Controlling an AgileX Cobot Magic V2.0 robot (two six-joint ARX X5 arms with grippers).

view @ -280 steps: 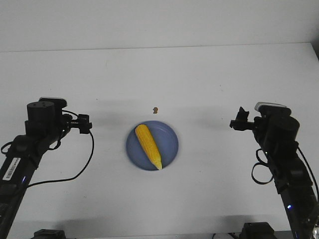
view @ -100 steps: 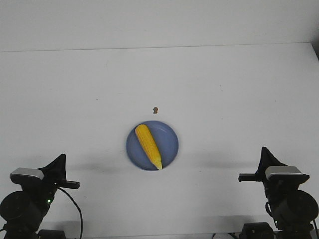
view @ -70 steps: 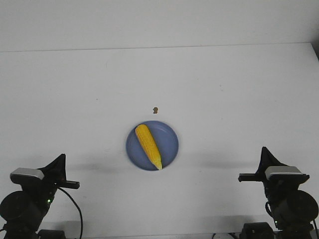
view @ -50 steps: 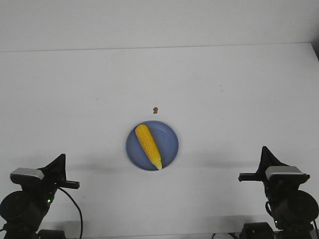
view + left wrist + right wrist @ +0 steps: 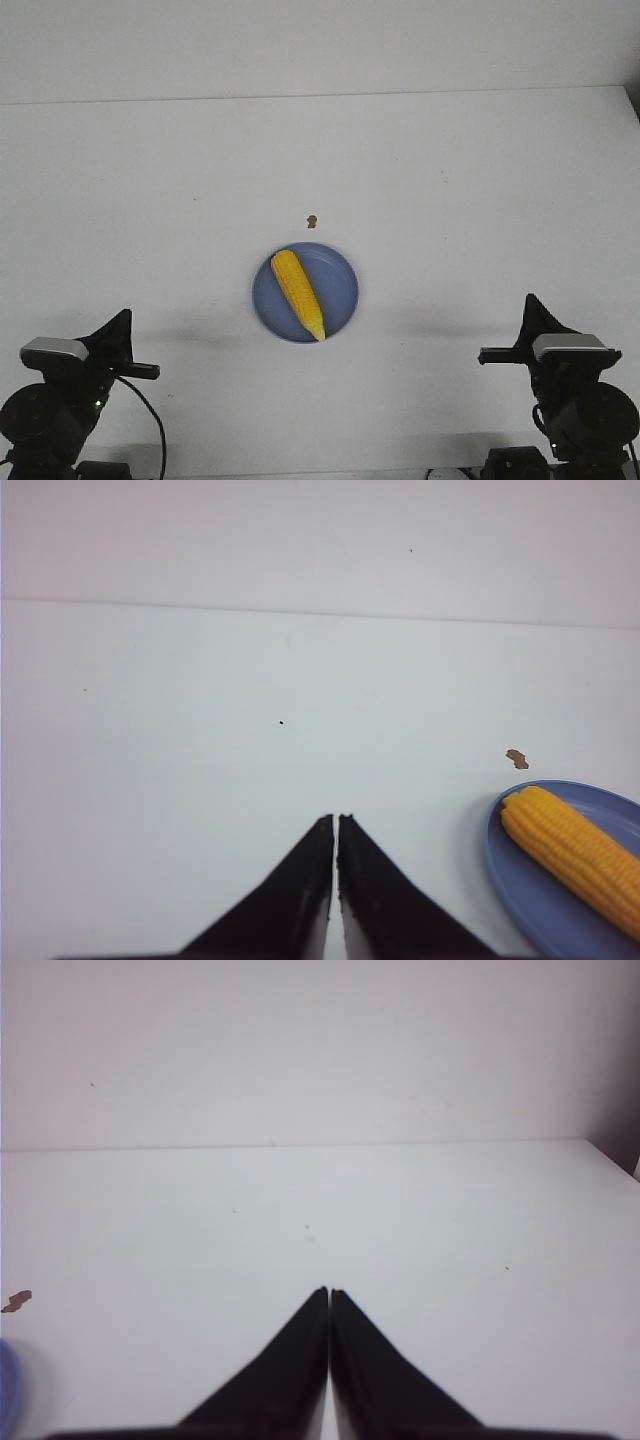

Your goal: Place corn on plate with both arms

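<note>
**Corn on the plate, both arms at the near edge**

On the white table (image 5: 450, 160), close to its middle, sits the plate (image 5: 341, 290), and the corn (image 5: 298, 293) lies inside it. The cob runs diagonally, its blunt end toward 11 o'clock and its pointed tip toward 5 o'clock, where the tip reaches the rim. A small brown speck (image 5: 312, 220) rests on the table just beyond the plate, at 12 o'clock from it.

From the plate, the left gripper (image 5: 335, 825) is at about 8 o'clock and the right gripper (image 5: 329, 1295) at about 4 o'clock, both well apart from the plate and near the table's front edge. In each wrist view the two black fingers meet at their tips with only a thin line between them, so both seem closed on nothing. The left wrist view also shows the corn, the plate and the speck off to one side of the fingers.
</note>
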